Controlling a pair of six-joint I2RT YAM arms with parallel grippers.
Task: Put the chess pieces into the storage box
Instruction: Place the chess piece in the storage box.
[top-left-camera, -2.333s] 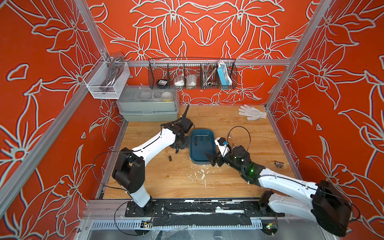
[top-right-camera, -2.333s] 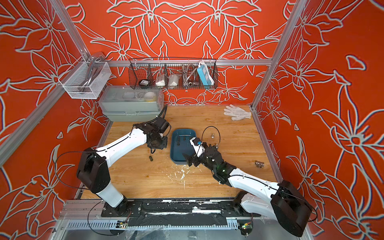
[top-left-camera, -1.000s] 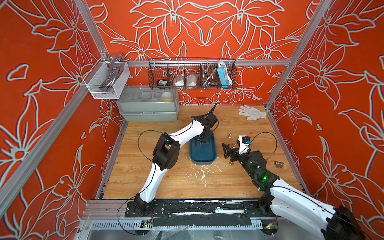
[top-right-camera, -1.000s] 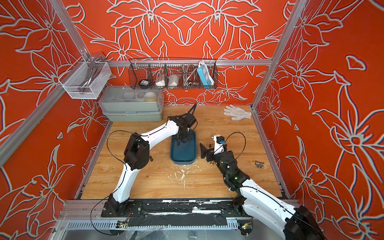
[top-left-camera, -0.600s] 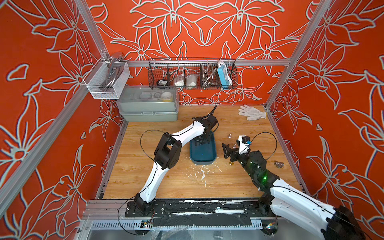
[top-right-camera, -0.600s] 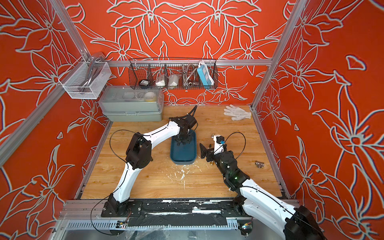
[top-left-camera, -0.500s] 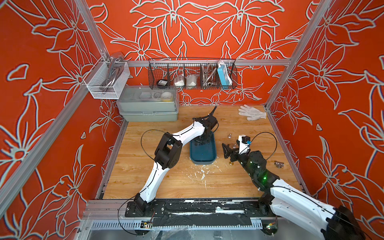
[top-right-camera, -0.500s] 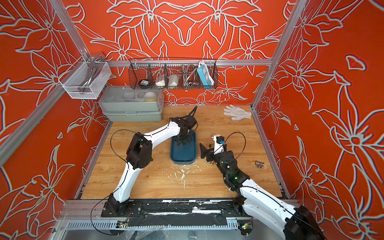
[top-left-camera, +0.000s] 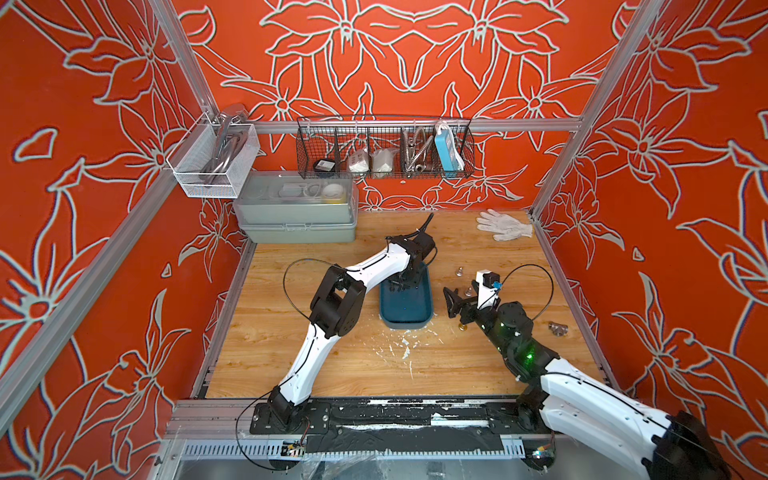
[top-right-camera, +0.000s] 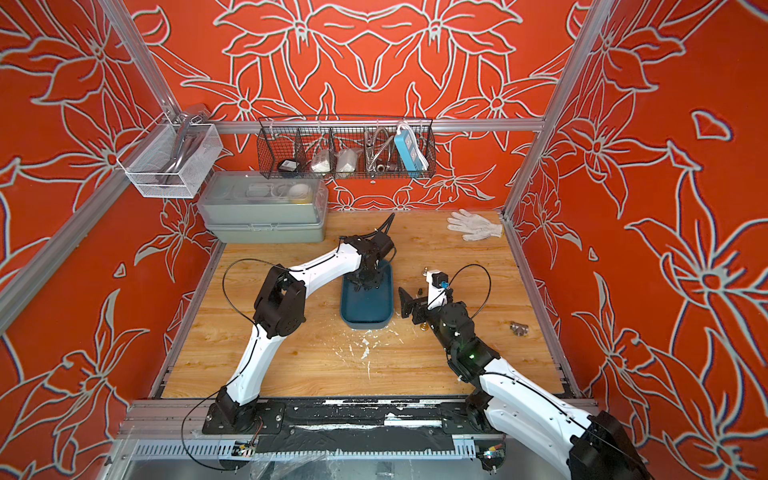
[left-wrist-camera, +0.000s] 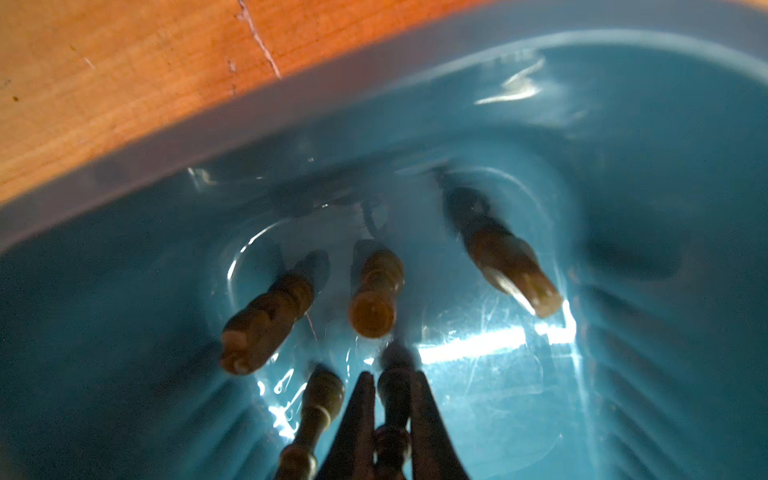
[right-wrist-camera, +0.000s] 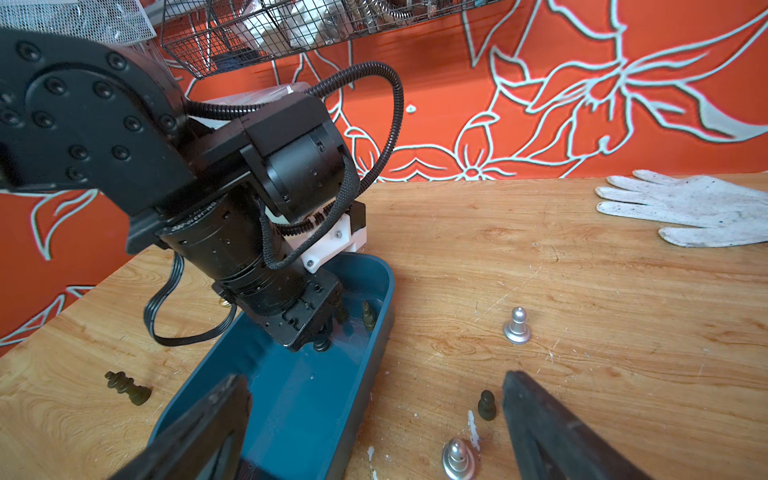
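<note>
The teal storage box (top-left-camera: 409, 313) (top-right-camera: 368, 311) lies mid-table. My left gripper (left-wrist-camera: 392, 374) (top-left-camera: 405, 283) reaches down into its far end, shut on a dark chess piece (left-wrist-camera: 395, 395). Several brownish chess pieces (left-wrist-camera: 266, 324) (left-wrist-camera: 374, 295) lie on the box floor around it. My right gripper (right-wrist-camera: 374, 376) (top-left-camera: 460, 297) hovers open just right of the box, holding nothing. Beside its fingers (right-wrist-camera: 540, 419) stand a small black piece (right-wrist-camera: 486, 405) and two silver pieces (right-wrist-camera: 516, 326) (right-wrist-camera: 457, 459). A black piece (right-wrist-camera: 126, 384) lies on the table on the box's other side.
A grey-green lidded case (top-left-camera: 297, 216) stands at the back left under wire baskets (top-left-camera: 384, 149). A white glove (top-left-camera: 505, 224) lies at the back right. A small grey metal thing (top-left-camera: 557, 328) sits near the right wall. White flecks (top-left-camera: 403, 347) mark the wood in front of the box.
My left arm has swung from the box's left side over its far end and lowered into it. My right gripper has drawn back from the box's edge to the right. Both are nearly still over the last second.
</note>
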